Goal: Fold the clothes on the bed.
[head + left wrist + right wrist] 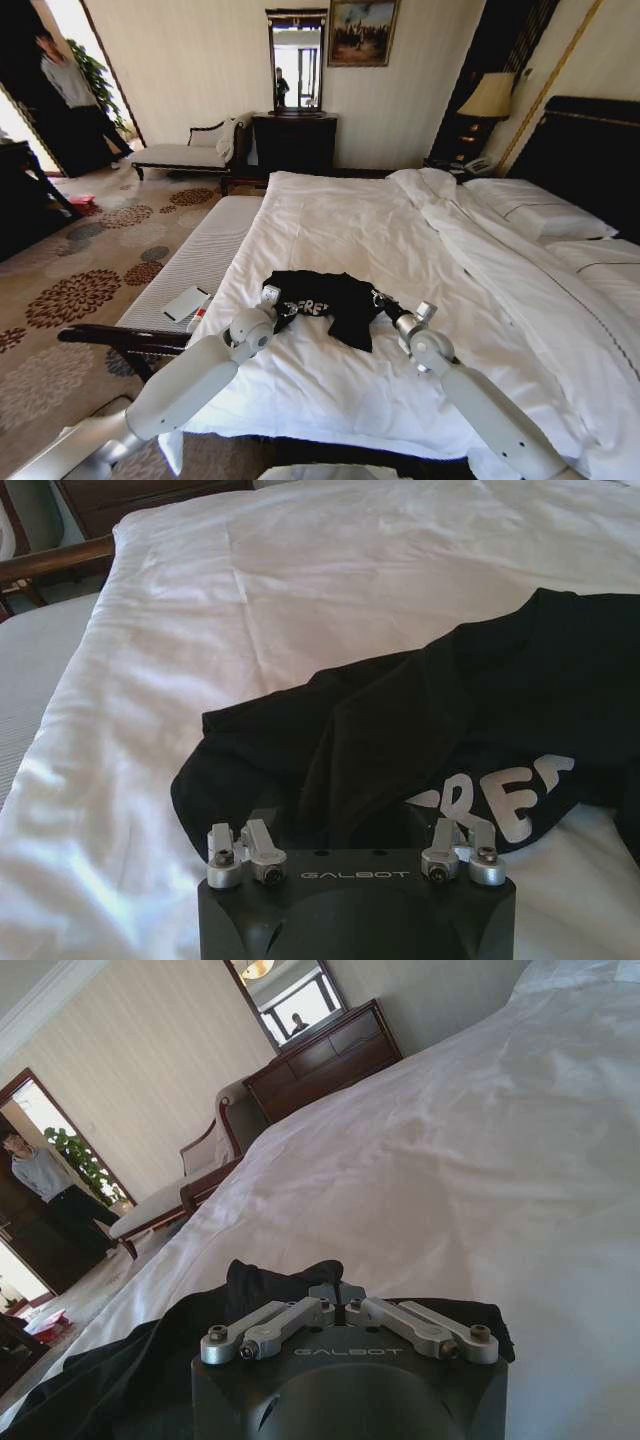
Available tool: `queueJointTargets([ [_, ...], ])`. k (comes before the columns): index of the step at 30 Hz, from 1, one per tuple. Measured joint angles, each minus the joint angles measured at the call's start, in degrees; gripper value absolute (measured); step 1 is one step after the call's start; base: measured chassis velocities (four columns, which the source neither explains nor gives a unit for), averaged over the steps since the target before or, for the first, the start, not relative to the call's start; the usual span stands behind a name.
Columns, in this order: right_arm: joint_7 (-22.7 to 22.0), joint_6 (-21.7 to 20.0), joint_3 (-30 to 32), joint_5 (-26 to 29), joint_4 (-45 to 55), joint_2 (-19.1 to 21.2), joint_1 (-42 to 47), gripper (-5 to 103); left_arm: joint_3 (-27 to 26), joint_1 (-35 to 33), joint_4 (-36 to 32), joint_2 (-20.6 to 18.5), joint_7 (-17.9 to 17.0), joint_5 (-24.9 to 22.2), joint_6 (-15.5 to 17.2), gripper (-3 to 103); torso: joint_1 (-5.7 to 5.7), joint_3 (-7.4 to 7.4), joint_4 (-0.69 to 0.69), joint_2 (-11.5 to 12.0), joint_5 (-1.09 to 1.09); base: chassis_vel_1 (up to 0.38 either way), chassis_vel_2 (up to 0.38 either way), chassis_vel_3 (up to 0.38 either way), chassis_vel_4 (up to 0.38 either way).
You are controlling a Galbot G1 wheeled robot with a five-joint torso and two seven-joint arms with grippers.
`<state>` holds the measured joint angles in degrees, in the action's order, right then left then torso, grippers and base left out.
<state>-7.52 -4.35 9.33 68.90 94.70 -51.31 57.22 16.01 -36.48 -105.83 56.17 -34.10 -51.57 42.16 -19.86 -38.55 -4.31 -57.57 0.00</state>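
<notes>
The clothes, one black T-shirt (pixel 330 305) with white lettering, lie bunched on the bed's (pixel 350 220) white sheet near its foot. At the shirt's left edge my left gripper (pixel 280 305) stands open. In the left wrist view it (pixel 345 825) presses into the dark fabric (pixel 470 720), with the lettering just beside it. At the shirt's right edge my right gripper (pixel 383 300) is shut on a fold of the T-shirt (pixel 270 1280). The right wrist view shows its fingers (pixel 338 1295) closed together on that cloth, with bare sheet (pixel 480 1160) beyond.
A rumpled white duvet (pixel 520 290) and pillows (pixel 540 215) cover the bed's right side. A striped bench (pixel 190 265) with a white object (pixel 185 303) on it runs along the bed's left. A pale chaise (pixel 185 155) and a dark dresser (pixel 293 140) stand by the far wall.
</notes>
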Motion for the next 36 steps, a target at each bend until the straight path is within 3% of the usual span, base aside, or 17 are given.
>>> queueJointTargets([
  [3,-0.04,0.07,0.18,0.06,0.00,0.11,0.01,0,0.09,0.25,0.21,0.37,0.61,0.08,-0.02,56,0.00,0.00,0.00,0.00,0.00,0.000,0.000,0.000,0.000],
  [9,-0.06,0.25,0.54,0.10,0.01,0.19,0.23,0,0.15,0.55,0.68,0.82,1.49,0.67,-0.43,40,0.00,0.00,0.00,0.00,0.00,0.000,0.000,0.000,0.000],
  [15,-0.06,0.77,0.84,0.08,-0.07,0.17,0.47,0,-0.71,0.61,0.88,1.03,1.78,0.70,-1.22,12,0.00,0.00,0.00,0.00,-0.01,0.000,0.000,0.000,0.000],
  [17,-0.06,0.88,0.86,0.07,-0.11,0.15,0.48,0,-1.12,0.58,0.88,0.99,1.86,0.70,-1.35,12,0.00,0.00,0.00,0.00,0.00,0.000,0.000,0.000,0.000],
  [19,-0.05,1.10,0.97,0.06,-0.12,0.12,0.49,0,-1.92,0.42,0.84,0.85,2.01,0.69,-1.49,2,0.00,0.00,0.00,0.00,-0.01,0.000,0.000,0.000,0.000],
  [29,-0.17,4.54,2.39,-0.98,0.25,-0.08,0.47,0,-10.98,-1.83,-2.30,0.66,4.53,0.53,-3.60,0,0.00,0.00,0.00,0.00,-0.01,0.000,0.000,0.000,0.000],
  [36,4.68,10.52,4.89,-3.57,4.34,0.83,1.64,0,-19.17,-2.31,-5.90,-0.86,5.15,-1.88,-4.76,0,0.00,0.00,0.00,0.00,-0.01,0.000,0.000,0.000,0.000],
])
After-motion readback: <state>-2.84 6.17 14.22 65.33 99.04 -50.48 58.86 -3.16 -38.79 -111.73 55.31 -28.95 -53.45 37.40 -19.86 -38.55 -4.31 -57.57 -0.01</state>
